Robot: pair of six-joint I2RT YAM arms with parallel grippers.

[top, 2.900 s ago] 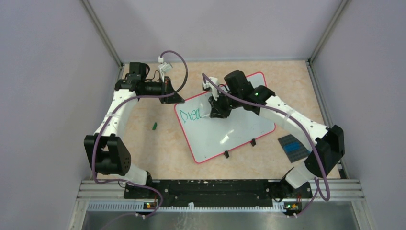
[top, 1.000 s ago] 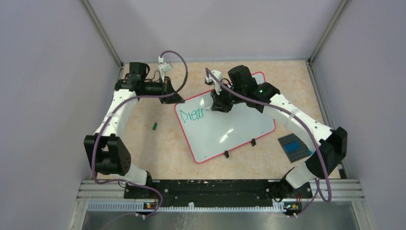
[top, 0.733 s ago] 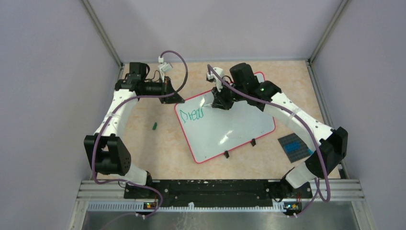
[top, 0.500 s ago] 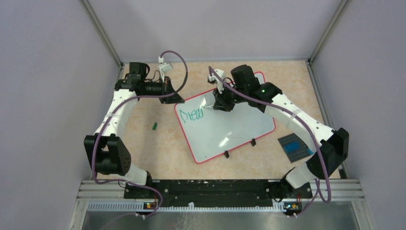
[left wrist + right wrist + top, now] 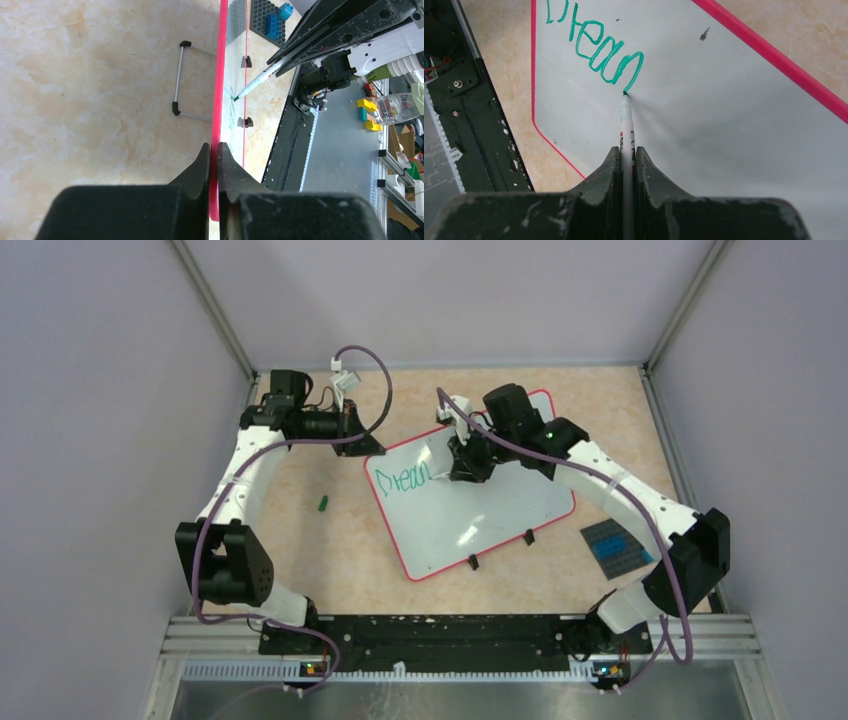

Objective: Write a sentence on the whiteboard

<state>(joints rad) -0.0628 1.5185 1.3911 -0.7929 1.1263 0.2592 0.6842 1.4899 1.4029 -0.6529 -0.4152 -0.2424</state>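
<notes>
The whiteboard (image 5: 480, 510) lies tilted in mid-table, white with a red rim and black feet. Green letters (image 5: 404, 478) run along its upper left. My left gripper (image 5: 360, 437) is shut on the board's far left corner; the left wrist view shows its jaws pinching the red rim (image 5: 218, 125). My right gripper (image 5: 462, 468) is shut on a white marker (image 5: 626, 125). The marker's green tip touches the board at the end of the last green letter (image 5: 624, 70). The marker also shows in the left wrist view (image 5: 260, 79).
A small green cap (image 5: 323, 503) lies on the table left of the board. A dark grey studded plate (image 5: 612, 545) with a blue brick sits at the right. Grey walls close the table on three sides.
The right gripper moved the marker up and back down along the board. The green writing has grown by another stroke to the right. The left arm has not moved.
</notes>
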